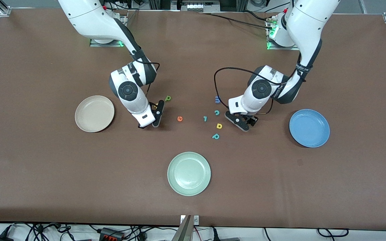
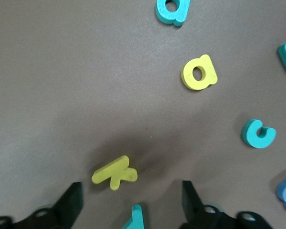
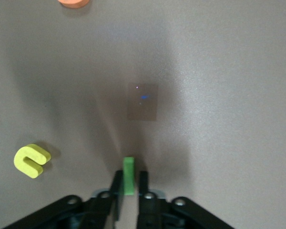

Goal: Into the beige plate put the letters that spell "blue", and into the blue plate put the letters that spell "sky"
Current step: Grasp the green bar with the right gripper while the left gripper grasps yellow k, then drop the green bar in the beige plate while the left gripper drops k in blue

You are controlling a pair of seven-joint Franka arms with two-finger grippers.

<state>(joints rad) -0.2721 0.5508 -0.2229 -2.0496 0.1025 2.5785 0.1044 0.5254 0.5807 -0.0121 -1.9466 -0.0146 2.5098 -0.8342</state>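
Near the pale green plate (image 1: 189,173), which lies closest to the front camera, all other things can be placed. Farther from the camera than this plate, toward the right arm's end of the table (image 1: 45,167), lies the beige plate (image 1: 94,113); toward the left arm's end lies the blue plate (image 1: 309,128). All three plates hold nothing.

Between the beige plate and the scattered letters, the right gripper (image 3: 128,187) is low over the table. Its jaws are closed on a green straight bar l (image 3: 128,174), which stands upright between them. A yellow u (image 3: 31,160) lies near it on the table, and the orange e (image 1: 179,118) lies a little more toward the left arm's end. The green b (image 1: 168,98) rests farther from the camera than the e.

Between the letters and the blue plate, the left gripper (image 2: 132,200) hangs low with its jaws wide apart and holding nothing. A yellow k (image 2: 114,172) lies flat on the table just before them, and a teal letter (image 2: 136,218) shows partly between the fingers. Beside these lie a yellow loop-and-stem letter (image 2: 199,72) and a teal c (image 2: 258,133).
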